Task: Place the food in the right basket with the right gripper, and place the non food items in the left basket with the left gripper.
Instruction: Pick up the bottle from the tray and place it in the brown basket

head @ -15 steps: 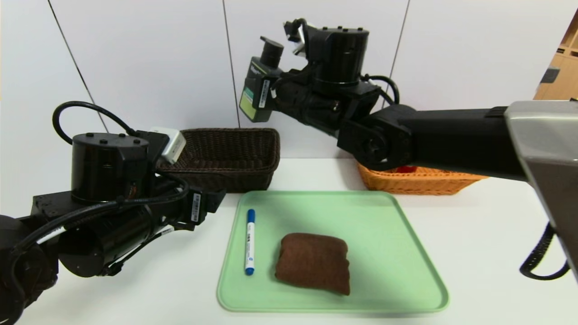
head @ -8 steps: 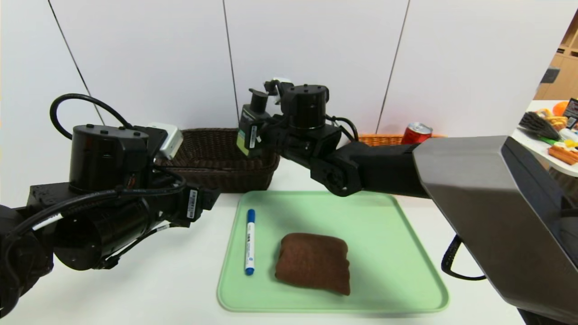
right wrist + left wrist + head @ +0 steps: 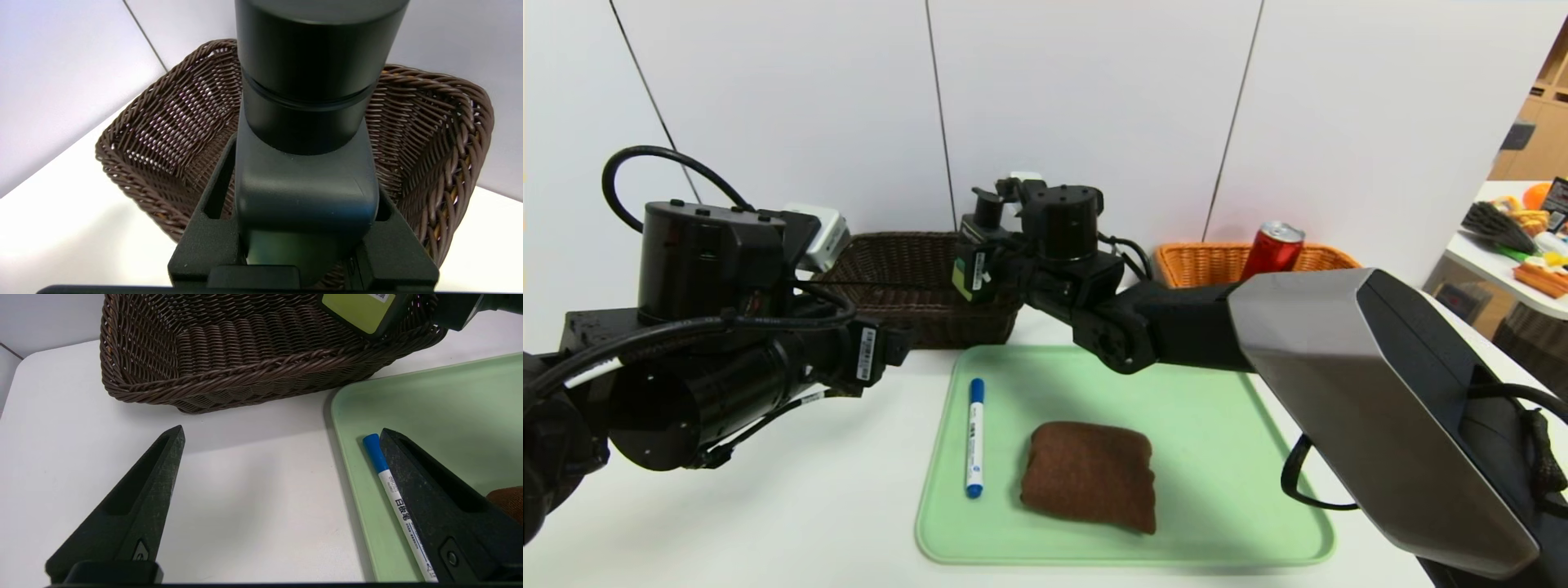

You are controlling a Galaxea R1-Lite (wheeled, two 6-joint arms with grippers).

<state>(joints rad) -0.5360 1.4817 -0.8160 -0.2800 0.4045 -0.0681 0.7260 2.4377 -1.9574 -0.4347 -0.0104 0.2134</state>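
Note:
My right gripper (image 3: 995, 269) is shut on the dark green pump bottle (image 3: 970, 263), which hangs upright over the right end of the dark brown left basket (image 3: 890, 269). The right wrist view shows the bottle (image 3: 302, 179) clamped between the fingers above the left basket (image 3: 171, 122). The red can (image 3: 1274, 249), the food, stands in the orange right basket (image 3: 1201, 261). A white marker (image 3: 974, 437) with a blue cap and a folded brown towel (image 3: 1089, 475) lie on the green tray (image 3: 1225, 425). My left gripper (image 3: 282, 433) is open above the table, left of the tray, beside the marker (image 3: 392, 486).
The white wall stands just behind both baskets. The tray's left edge (image 3: 347, 457) lies close to the left basket's front wall (image 3: 245, 375). My right forearm reaches across above the tray's far side. A side table with clutter (image 3: 1519, 245) is at far right.
My right arm has come down and swung back with the bottle, from high above to just over the dark brown basket, uncovering the orange basket and can. The left arm drifted slightly left.

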